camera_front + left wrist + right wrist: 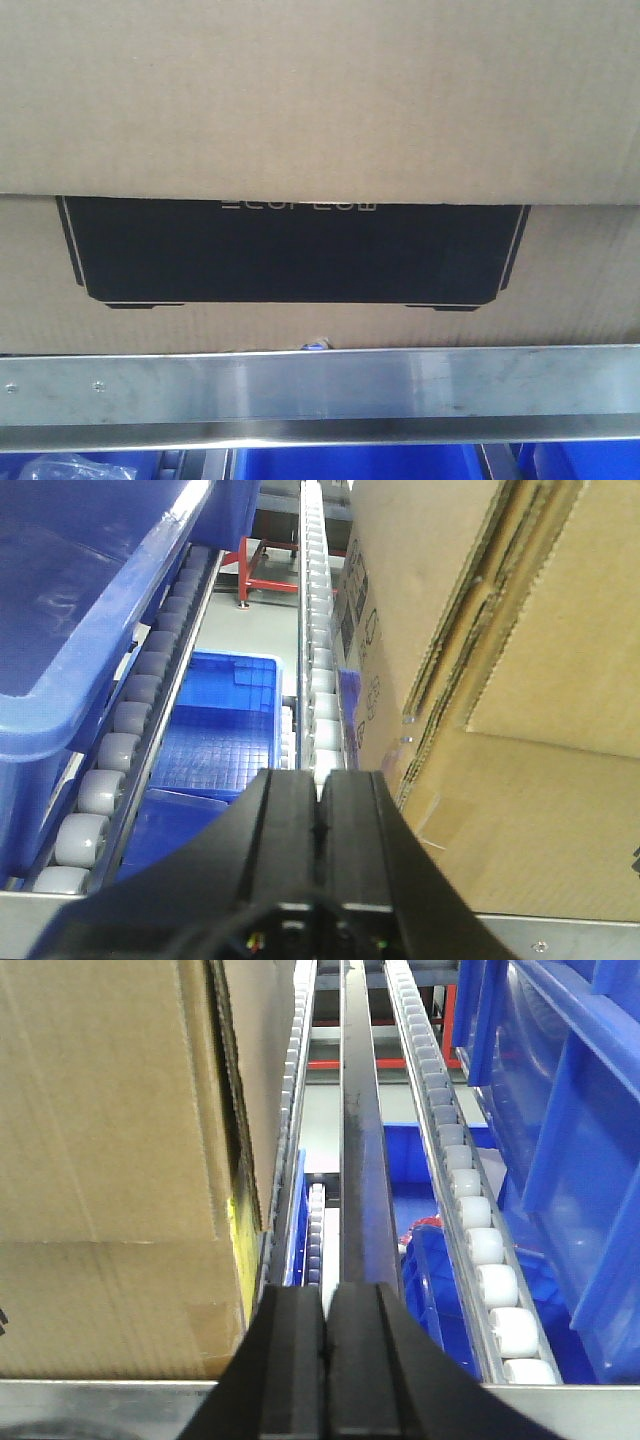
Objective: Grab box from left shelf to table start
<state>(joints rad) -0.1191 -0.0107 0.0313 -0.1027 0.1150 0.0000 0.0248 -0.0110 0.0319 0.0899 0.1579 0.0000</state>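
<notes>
The brown cardboard box fills the front view, its plain upper layer overlapping a black printed panel with white lettering. It rests on the left shelf behind the brushed-steel front rail. My left gripper is shut and empty, just left of the box's left side, over a track of white rollers. To the right of the box's right side my right gripper is also shut and empty, above the steel rail. The table is out of view.
Blue plastic bins flank the box: one at upper left, one on the level below, and more at right. Roller tracks run back into the rack. A red frame stands behind.
</notes>
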